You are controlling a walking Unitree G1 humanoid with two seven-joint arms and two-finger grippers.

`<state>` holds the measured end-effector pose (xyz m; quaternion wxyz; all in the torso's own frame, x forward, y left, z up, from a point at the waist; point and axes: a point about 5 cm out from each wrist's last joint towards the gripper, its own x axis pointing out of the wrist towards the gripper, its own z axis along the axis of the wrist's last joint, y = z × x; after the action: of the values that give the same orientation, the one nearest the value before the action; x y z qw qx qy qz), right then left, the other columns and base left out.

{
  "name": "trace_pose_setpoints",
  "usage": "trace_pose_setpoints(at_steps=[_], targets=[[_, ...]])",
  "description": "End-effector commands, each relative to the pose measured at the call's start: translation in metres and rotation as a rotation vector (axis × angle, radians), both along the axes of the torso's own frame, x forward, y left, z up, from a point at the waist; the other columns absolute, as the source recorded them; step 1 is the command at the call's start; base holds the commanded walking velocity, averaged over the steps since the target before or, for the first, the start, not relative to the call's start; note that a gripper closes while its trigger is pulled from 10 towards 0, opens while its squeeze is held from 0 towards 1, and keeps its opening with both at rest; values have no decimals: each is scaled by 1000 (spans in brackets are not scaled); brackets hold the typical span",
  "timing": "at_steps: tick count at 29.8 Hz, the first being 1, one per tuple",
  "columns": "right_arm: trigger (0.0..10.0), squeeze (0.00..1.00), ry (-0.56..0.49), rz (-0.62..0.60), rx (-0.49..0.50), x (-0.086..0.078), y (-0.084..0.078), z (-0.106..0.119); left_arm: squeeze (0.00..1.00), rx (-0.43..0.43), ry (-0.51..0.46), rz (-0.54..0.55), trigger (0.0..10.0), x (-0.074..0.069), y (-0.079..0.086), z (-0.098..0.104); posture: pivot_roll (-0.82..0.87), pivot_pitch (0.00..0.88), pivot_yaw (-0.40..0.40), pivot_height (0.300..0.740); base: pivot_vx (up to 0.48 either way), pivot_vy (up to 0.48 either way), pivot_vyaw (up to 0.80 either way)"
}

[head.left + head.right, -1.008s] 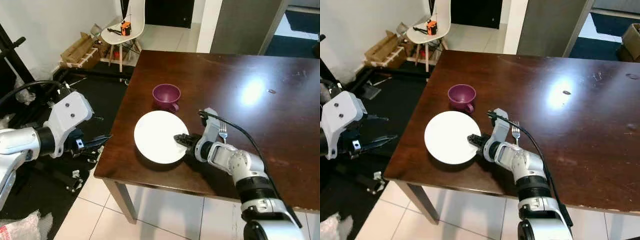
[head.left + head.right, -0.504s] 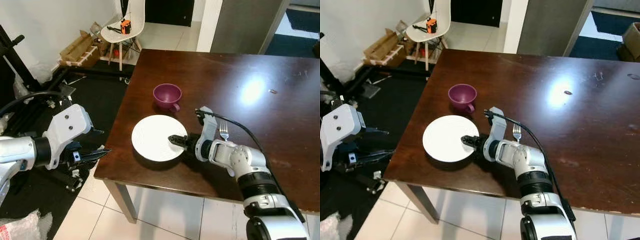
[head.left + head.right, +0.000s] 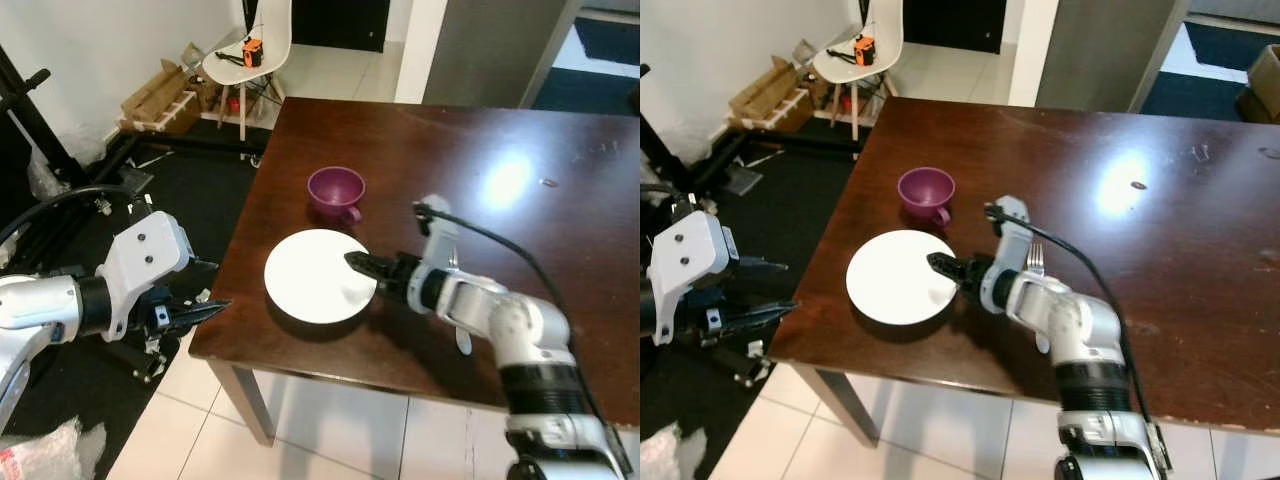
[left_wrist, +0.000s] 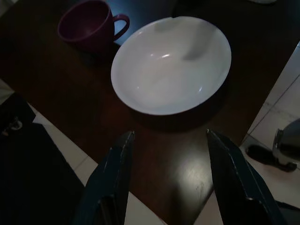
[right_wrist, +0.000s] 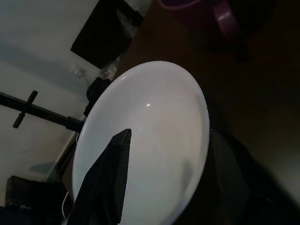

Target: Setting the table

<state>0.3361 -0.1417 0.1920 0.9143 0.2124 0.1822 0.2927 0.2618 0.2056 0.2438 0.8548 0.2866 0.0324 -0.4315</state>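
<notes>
A white plate [image 3: 312, 290] lies near the front left corner of the dark wooden table [image 3: 480, 130]. A purple cup [image 3: 335, 190] stands just behind the plate. A silver fork [image 3: 1035, 258] lies to the plate's right, partly hidden under my right arm. My right gripper [image 3: 362, 265] hovers over the plate's right rim, open, with nothing between its fingers [image 5: 112, 178]. In the right wrist view the plate [image 5: 145, 140] shows below the spread fingers. My left gripper [image 3: 205, 310] is off the table's left edge, open, pointing at the plate [image 4: 171, 63] and cup [image 4: 86, 26].
A white chair [image 3: 245, 60] carrying an orange tool stands at the back left, beside cardboard boxes [image 3: 160, 95]. Black stands and cables lie on the dark floor mat [image 3: 190, 190] to the left. White tiles run along the table's front edge.
My right gripper has let go of the plate's right rim and risen above it. The plate has barely moved. My left arm has barely moved.
</notes>
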Motion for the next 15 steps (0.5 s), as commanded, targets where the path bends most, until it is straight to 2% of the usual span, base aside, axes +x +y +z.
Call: trace_pose_setpoints(at_steps=[1, 4, 5, 9, 10, 12, 15], targets=[[10000, 0, 0, 4, 2, -13, -2, 0, 0, -6, 18, -18, 10000, 0, -2, -5, -4, 94, 112, 740, 0, 0, 0], [10000, 0, -131, -89, -116, -30, -12, 2, 0, -31, 9, -10, 10000, 4, -5, -6, -15, 88, 117, 740, 0, 0, 0], [10000, 0, -131, -89, -116, -30, -12, 2, 0, -31, 9, -10, 10000, 4, -5, -6, -15, 88, 117, 740, 0, 0, 0], [10000, 0, -369, -286, -220, -38, -20, 7, 0, -126, -3, 46, 10000, 10, -14, -14, -41, 68, 130, 740, 0, 0, 0], [10000, 0, -369, -286, -220, -38, -20, 7, 0, -126, -3, 46, 10000, 10, -14, -14, -41, 68, 130, 740, 0, 0, 0], [10000, 0, -458, -380, -236, -48, -17, 6, 0, -211, -15, 111, 10000, 14, -23, -19, -47, 61, 133, 740, 0, 0, 0], [10000, 0, -508, -426, -249, -57, -13, 7, 0, -295, -7, 160, 10000, 15, -29, -24, -58, 52, 133, 740, 0, 0, 0]])
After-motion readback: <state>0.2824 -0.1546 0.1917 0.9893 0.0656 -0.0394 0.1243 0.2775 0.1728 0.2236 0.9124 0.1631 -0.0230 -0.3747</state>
